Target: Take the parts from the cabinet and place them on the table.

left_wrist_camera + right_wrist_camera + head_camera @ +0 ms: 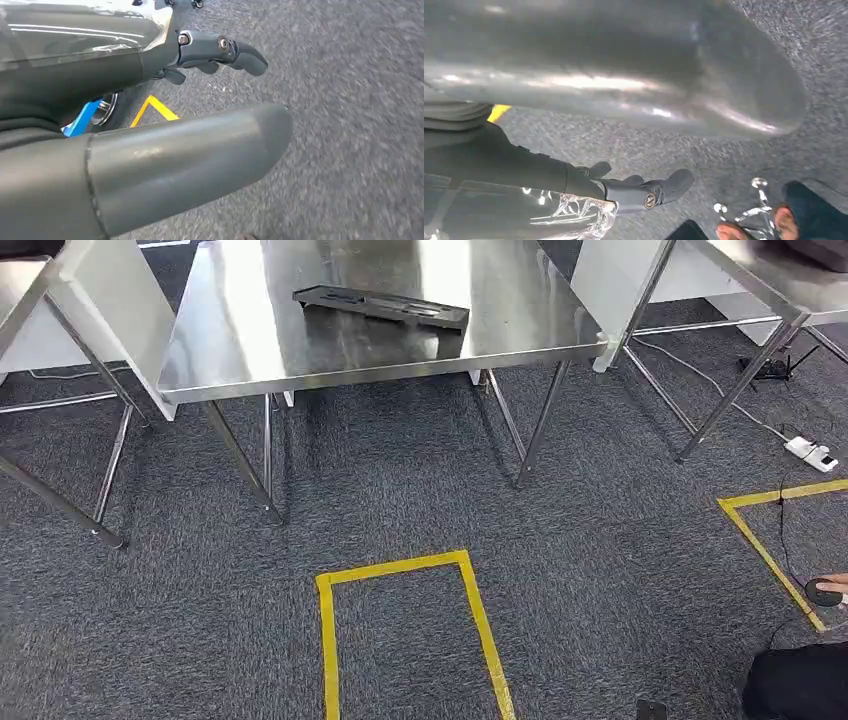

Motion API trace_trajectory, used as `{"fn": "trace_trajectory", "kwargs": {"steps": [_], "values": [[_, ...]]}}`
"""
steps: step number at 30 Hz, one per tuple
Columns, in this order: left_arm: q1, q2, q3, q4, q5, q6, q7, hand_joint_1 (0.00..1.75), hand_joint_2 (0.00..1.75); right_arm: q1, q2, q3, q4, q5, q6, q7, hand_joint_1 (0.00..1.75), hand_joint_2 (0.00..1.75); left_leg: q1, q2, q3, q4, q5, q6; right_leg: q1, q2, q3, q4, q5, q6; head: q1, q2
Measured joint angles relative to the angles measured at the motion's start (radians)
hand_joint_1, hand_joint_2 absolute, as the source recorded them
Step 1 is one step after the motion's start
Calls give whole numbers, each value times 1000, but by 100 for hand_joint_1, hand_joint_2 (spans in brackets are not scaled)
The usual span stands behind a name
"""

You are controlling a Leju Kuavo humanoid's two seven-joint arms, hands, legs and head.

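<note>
Steel table [250, 350] carries black part [382, 307]. Grey carpet [400, 490], yellow tape outline [400, 570]. Left hand [150, 150], right hand [634, 192]: fingers extended, nothing held.

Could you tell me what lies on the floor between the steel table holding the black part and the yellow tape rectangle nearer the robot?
In the head view, bare grey carpet separates the table, with the black part on it, from the yellow tape rectangle.
</note>
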Motion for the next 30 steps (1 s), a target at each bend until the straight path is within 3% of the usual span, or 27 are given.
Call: {"fn": "trace_trajectory", "kwargs": {"steps": [1, 2, 3, 5, 6, 7, 8, 9, 10, 11, 12, 19, 20, 21, 22, 23, 24, 25, 26, 27, 28, 30], "values": [[0, 1, 1, 0, 1, 2, -6, 0, 0, -2, 0, -2, 0, -3, -10, -18, 0, 0, 4, 0, 63, -85, 8, -3, -2, 0, -16, 16, 3, 5, 0, 0], [-2, 0, 2, 1, 1, 2, -9, 0, 0, -4, -2, -5, 0, -11, -17, -32, 0, 0, 3, -3, 114, -166, -36, -6, 2, 0, -33, 30, 6, 10, -1, 0], [-3, 0, 3, 2, 1, 3, -12, 0, 0, -8, 0, -8, 0, -16, -21, -44, 0, 0, -5, -7, 131, -205, -48, 6, 5, 0, -42, 41, 12, 19, 2, 0], [-3, 1, 3, 3, 1, 5, -15, 0, 0, -12, 2, -15, 1, -24, -27, -54, 0, 0, -13, -6, 116, -203, -50, 16, 3, -2, -51, 38, 31, 40, 1, 0], [-3, 1, 3, 3, 1, 5, -16, 0, 0, -12, 3, -17, 2, -30, -27, -61, 0, 0, -15, -6, 111, -204, -42, 29, 3, -1, -53, 36, 40, 49, 2, 0], [-2, 0, 5, 4, 1, 6, -16, 0, 0, -11, 2, -21, 2, -36, -28, -70, 0, 0, -5, 1, 92, -214, -25, 50, 2, -1, -61, 43, 35, 52, 1, 0], [-3, 2, 5, 4, 0, 7, -16, 0, 0, -10, 3, -24, 3, -42, -28, -79, 0, 0, -11, 2, 79, -215, -15, 61, 2, 4, -78, 70, -10, 41, -1, 0], [-3, 3, 5, 4, 0, 8, -17, 0, 0, -11, 4, -27, 3, -47, -29, -83, 0, 0, -10, 5, 67, -215, -2, 72, 1, 7, -94, 117, -63, 30, 7, 0], [-3, 3, 5, 5, 0, 8, -17, 0, 0, -11, 3, -32, 4, -48, -30, -84, 0, 0, -11, 7, 49, -215, 12, 72, 1, 10, -109, 191, -123, 24, 9, 0], [-3, 3, 5, 5, 0, 8, -17, 0, 0, -12, 3, -36, 4, -48, -30, -86, 0, 0, -14, 9, 32, -214, 26, 72, 1, 12, -118, 268, -165, 25, 8, 0], [-4, 3, 5, 5, 0, 8, -17, 0, 0, -12, 3, -39, 4, -48, -31, -87, 0, 0, -15, 11, 14, -213, 40, 71, 1, 12, -118, 321, -173, 33, 8, 0], [-4, 3, 5, 5, 0, 8, -17, 0, 0, -12, 3, -39, 5, -48, -31, -89, 0, 0, -15, 11, 8, -212, 45, 70, 1, 12, -116, 334, -169, 37, 8, 0], [-4, 3, 5, 5, -2, 10, -17, 0, 0, -12, 3, -41, 5, -48, -31, -94, 0, 0, -15, 14, -15, -211, 69, 66, 0, 12, -74, 329, -114, 65, 8, 0], [-4, 3, 5, 5, -5, 10, -16, 0, 0, -14, 3, -41, 5, -47, -31, -94, 0, 0, -14, 16, -34, -209, 83, 62, -1, 13, -24, 274, -77, 77, 8, 0], [-5, 3, 5, 6, -7, 10, -15, 0, 0, -24, 2, -42, 5, -47, -24, -94, 0, 0, -20, 14, -60, -204, 113, 45, 1, 17, 170, 5, -112, 58, 9, 0], [-5, 5, 5, 6, -8, 11, -15, 0, 0, -25, 3, -44, 6, -47, -18, -94, 0, 0, -20, 16, -57, -214, 143, 34, 13, 20, 174, -40, -125, 34, 6, 0], [2, 8, 5, 10, -12, 16, -13, 0, 0, -22, 3, -47, 7, -48, -9, -93, 0, 0, -9, 9, -84, -152, 31, 13, 2, 9, 133, -31, -84, -15, 2, 0], [2, 7, 5, 11, -15, 16, -12, 0, 0, -21, 3, -48, 7, -48, -5, -93, 0, 0, -9, 7, -97, -82, -36, 11, 5, 8, 119, -30, -72, -22, 0, 0], [2, 7, 5, 12, -18, 17, -12, 0, 0, -21, 3, -48, 7, -48, -3, -93, 0, 0, -8, 4, -111, -4, -85, 8, 8, 6, 104, -29, -59, -24, 1, 0], [1, 8, 5, 12, -21, 18, -12, 0, 0, -21, 3, -48, 7, -48, -3, -93, 0, 0, -8, 4, -119, 63, -106, 5, 11, 4, 87, -27, -47, -25, 0, 0], [0, 8, 4, 12, -25, 19, -12, 0, 0, -21, 2, -48, 7, -48, 0, -93, 0, 0, -8, 4, -115, 109, -83, 5, 14, 4, 66, -23, -38, -24, 0, 0], [0, 10, 4, 13, -25, 19, -15, 0, 0, -21, 2, -49, 7, -50, 6, -92, 0, 0, -7, 4, -64, 84, 19, 6, 14, 2, 36, -10, -23, -17, 0, 0]]}}
